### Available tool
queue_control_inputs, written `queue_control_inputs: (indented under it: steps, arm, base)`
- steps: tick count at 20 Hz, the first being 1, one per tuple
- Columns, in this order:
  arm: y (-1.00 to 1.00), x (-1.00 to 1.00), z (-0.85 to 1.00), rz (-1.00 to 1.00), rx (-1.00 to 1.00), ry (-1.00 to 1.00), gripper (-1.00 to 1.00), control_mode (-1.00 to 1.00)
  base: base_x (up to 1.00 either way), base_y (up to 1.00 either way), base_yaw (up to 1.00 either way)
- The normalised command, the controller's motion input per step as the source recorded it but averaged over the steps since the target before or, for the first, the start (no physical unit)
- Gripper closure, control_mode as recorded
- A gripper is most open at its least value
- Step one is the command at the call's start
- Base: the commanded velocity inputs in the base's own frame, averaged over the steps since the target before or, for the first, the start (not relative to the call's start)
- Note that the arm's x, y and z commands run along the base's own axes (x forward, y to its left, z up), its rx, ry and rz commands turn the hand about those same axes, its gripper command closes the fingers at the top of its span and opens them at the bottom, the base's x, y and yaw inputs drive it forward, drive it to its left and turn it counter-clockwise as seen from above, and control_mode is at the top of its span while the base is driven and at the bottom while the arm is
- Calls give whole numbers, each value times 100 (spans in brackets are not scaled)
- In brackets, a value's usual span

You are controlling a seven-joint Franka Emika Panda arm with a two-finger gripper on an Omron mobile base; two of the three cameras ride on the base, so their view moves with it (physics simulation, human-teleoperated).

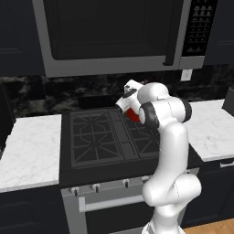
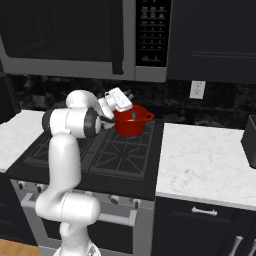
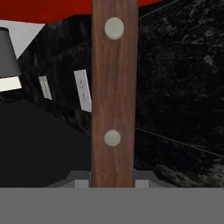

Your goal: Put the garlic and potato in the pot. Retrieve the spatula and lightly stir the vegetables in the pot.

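Observation:
The small red pot point(image 2: 131, 125) stands on the stove's back right burner; in the left base view a sliver of the pot point(image 1: 133, 114) peeks out behind my arm. My gripper point(image 2: 127, 105) hovers at the pot's rim, shut on the spatula. The spatula's brown wooden handle point(image 3: 113, 87), with two pale rivets, runs straight up from between my fingertips point(image 3: 142, 183) to the pot's red point(image 3: 52, 11). A grey piece of the spatula point(image 2: 134, 115) dips into the pot. Garlic and potato are hidden; the pot's inside cannot be seen.
The black gas stove point(image 1: 105, 137) has marble counters on its left point(image 1: 27, 146) and right point(image 2: 205, 160). A microwave point(image 1: 114, 32) hangs low above the burners. A dark appliance point(image 2: 250, 140) sits at the right counter's edge. An outlet point(image 2: 197, 90) is on the back wall.

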Motion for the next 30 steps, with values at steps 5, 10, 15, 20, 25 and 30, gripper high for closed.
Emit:
queue_control_inputs:
  steps: [5,10,15,20,25,30]
  arm:
    - [-1,0,-32,0,3,5,100,-100]
    - [-4,7,-21,0,9,0,100,-100]
    - [0,0,-14,0,9,-9,100,-100]
    - [4,0,0,0,6,-17,100,-100]
    - [-34,-2,0,0,0,-1,100,-100]
    - [-42,1,-8,0,-1,1,100,-100]
  base:
    - [0,0,0]
    - [0,0,0]
    - [0,0,0]
    - [0,0,0]
    - [0,0,0]
    - [0,0,0]
